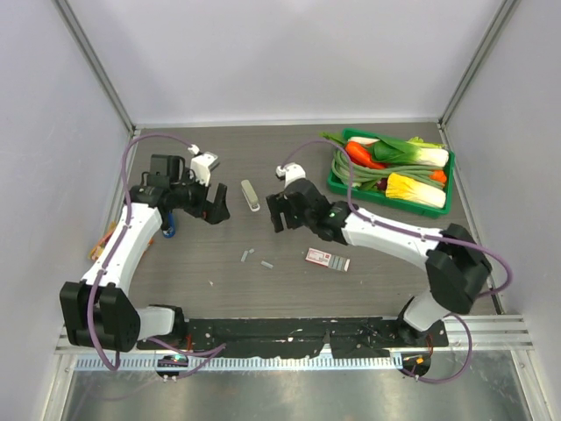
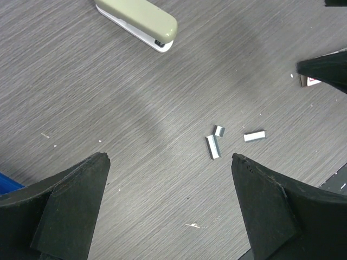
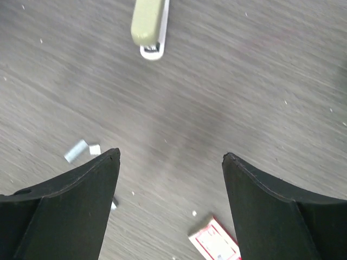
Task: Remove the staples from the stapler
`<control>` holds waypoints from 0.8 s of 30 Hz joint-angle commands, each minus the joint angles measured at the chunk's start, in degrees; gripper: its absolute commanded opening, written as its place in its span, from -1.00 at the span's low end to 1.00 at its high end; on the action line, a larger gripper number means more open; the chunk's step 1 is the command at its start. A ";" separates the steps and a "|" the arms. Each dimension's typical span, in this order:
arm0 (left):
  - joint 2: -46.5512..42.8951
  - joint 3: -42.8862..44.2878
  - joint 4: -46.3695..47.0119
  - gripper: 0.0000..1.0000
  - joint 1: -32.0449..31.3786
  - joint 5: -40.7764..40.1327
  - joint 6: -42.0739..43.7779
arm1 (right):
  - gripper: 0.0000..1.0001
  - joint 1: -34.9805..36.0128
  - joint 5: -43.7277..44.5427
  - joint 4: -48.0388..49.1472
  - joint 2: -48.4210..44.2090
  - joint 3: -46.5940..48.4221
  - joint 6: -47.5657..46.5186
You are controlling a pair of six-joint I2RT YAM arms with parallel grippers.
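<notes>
— How do our fingers stand?
— Both pairs are spread wide, holding nothing. Our left gripper (image 2: 171, 157) hangs over the table left of the stapler, our right gripper (image 3: 171, 154) over the table (image 3: 271, 81) between stapler and box.
— How many staples do we count?
— Three short strips, loose on the table. One beige stapler (image 2: 138, 21) lies flat, apart from them.
— Any writing?
— One white-and-red box (image 3: 214, 244); we cannot read its print.
</notes>
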 commanded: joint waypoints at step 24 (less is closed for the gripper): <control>3.54 -0.57 -4.48 1.00 -6.71 -2.19 6.84 | 0.71 -0.25 -1.90 -11.88 -5.22 -16.04 -11.17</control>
